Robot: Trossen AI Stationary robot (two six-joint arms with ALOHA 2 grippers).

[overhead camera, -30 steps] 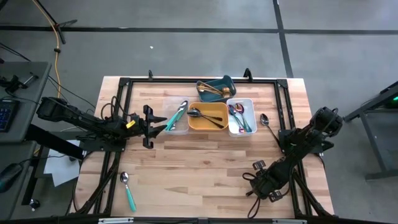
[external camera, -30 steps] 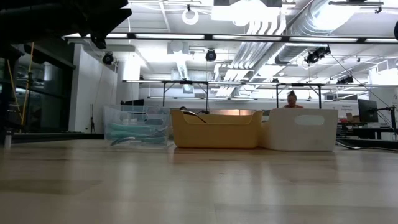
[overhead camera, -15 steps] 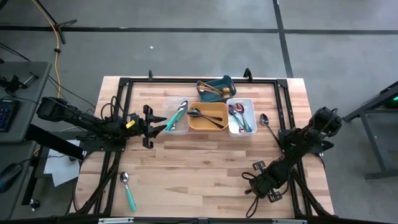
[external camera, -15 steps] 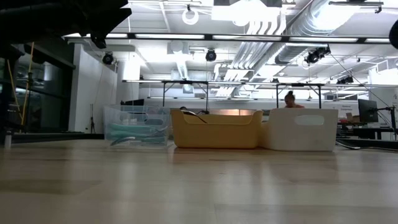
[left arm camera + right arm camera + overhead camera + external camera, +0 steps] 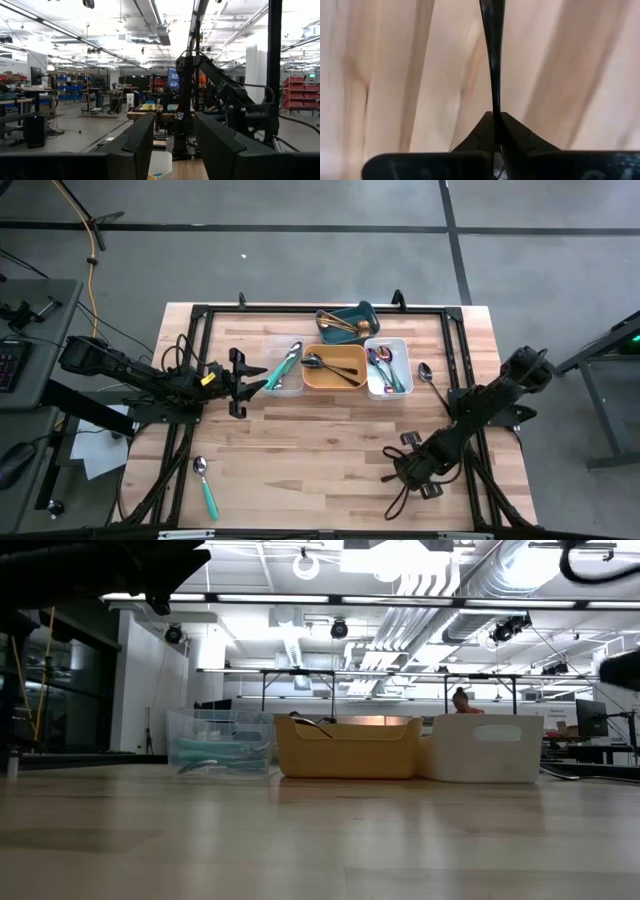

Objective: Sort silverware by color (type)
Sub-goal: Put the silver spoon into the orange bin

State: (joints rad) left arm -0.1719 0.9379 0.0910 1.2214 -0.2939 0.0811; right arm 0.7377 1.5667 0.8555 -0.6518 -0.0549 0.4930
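On the wooden bench (image 5: 330,450) four trays sit in a cluster near the far edge: a clear tray (image 5: 284,372) with a teal-handled piece (image 5: 283,368) lying across it, a yellow tray (image 5: 334,367) holding dark black pieces (image 5: 330,366), a white tray (image 5: 388,367) with iridescent pink-purple pieces (image 5: 381,364), and behind them a dark teal tray (image 5: 348,322) with shiny gold pieces (image 5: 342,327). A single dark spoon (image 5: 427,377) lies on the bench just beside the white tray, on the right. Another teal-handled spoon (image 5: 206,487) lies well apart from the trays, near the front left corner of the bench. The left gripper (image 5: 240,383) hovers level at the left of the clear tray, near the teal-handled piece, and its jaws stand apart with nothing between them; in the left wrist view the two dark fingers (image 5: 135,145) show a clear gap. The right gripper (image 5: 410,470) is low over the front right part of the bench, well apart from the trays. In the right wrist view its jaws are clenched on a thin dark utensil handle (image 5: 492,55), which runs out from between the fingertips (image 5: 483,131) over the wood. In the low view the clear, yellow and white trays stand in a row, and a person (image 5: 461,701) shows in the room behind them.
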